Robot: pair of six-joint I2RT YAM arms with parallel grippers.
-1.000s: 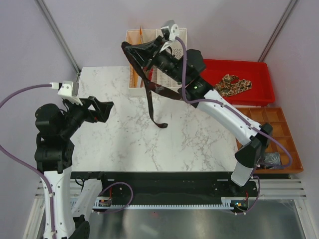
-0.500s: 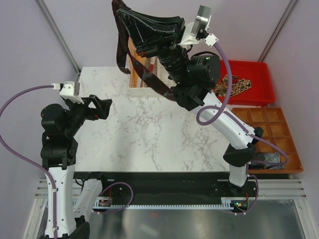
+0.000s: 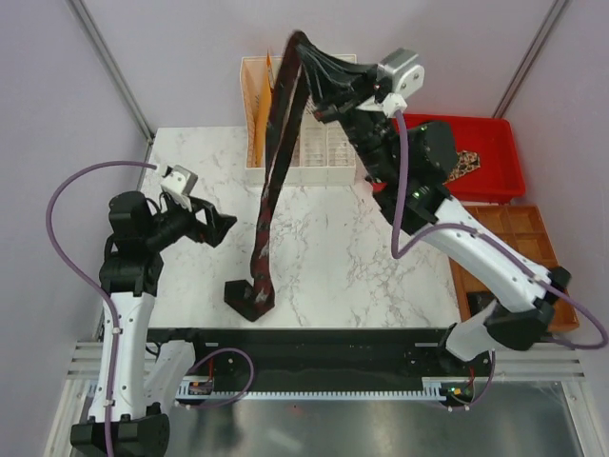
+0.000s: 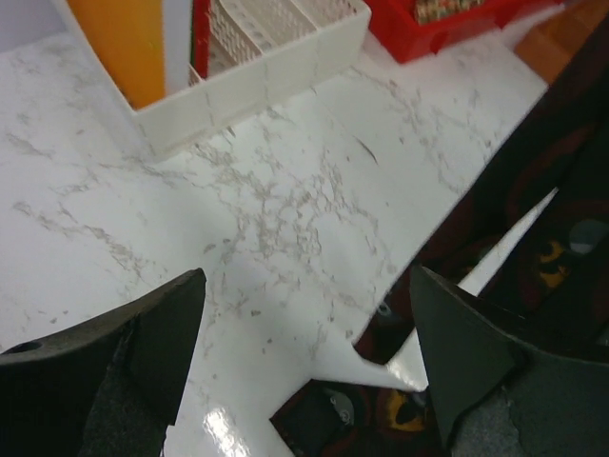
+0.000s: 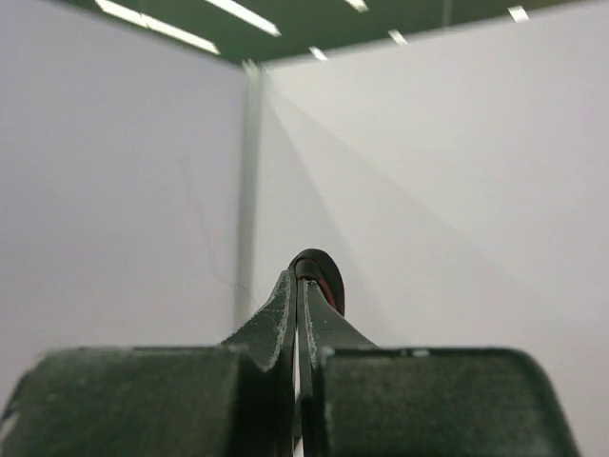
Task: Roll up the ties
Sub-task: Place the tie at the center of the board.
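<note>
The dark maroon tie [image 3: 270, 195] hangs in a long strip from my right gripper [image 3: 301, 45], which is raised high over the back of the table and shut on the tie's fold [image 5: 329, 278]. The tie's wide lower end [image 3: 249, 296] lies crumpled on the marble near the front edge. My left gripper [image 3: 223, 229] is open, well above the table, just left of the hanging strip. In the left wrist view the tie's end [image 4: 381, 424] lies between and below the spread fingers [image 4: 162, 333]. The paisley tie [image 3: 465, 162] lies in the red bin, partly hidden by my right arm.
A white divided organizer [image 3: 314, 162] with orange folders [image 3: 257, 105] stands at the back of the table. The red bin [image 3: 500, 143] sits at the back right, and an orange-brown compartment tray [image 3: 533, 233] lies beyond the table's right edge.
My right arm has swung the tie up and around, and its lower end has dropped onto the table at the front left. My left arm has moved forward toward the strip.
</note>
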